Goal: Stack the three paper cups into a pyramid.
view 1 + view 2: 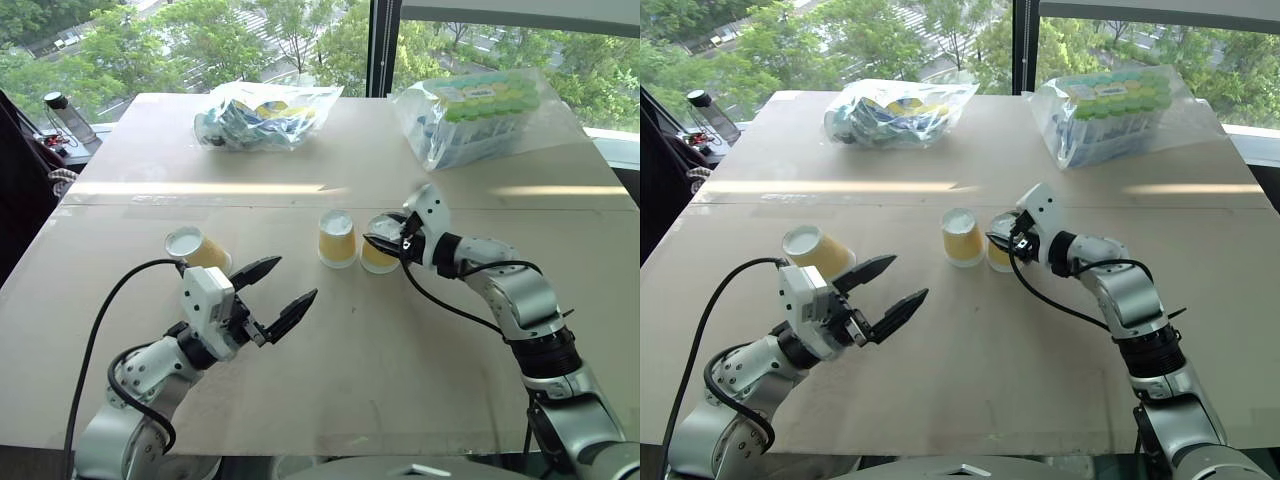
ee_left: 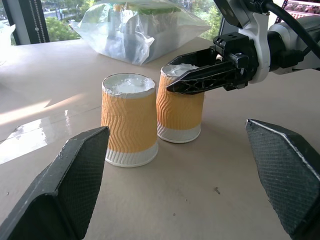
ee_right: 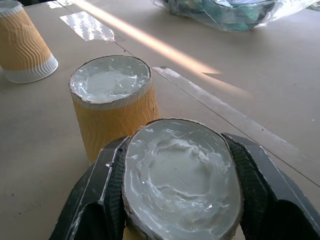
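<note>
The right gripper (image 1: 384, 243) squeezes one paper cup (image 1: 377, 256) beside a second cup (image 1: 337, 239) on the table (image 1: 400, 340). The left gripper (image 1: 276, 291) has its fingers wide apart, near the third cup (image 1: 196, 248).

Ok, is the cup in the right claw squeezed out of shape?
No. The right claw is shut on the cup, but the cup's white base looks round between the fingers, like the one on the cup beside it.

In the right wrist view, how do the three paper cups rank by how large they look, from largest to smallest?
1. Cup in the right claw.
2. Middle cup.
3. Far cup.
The three cups seem alike; only nearness to the camera makes this order.
</note>
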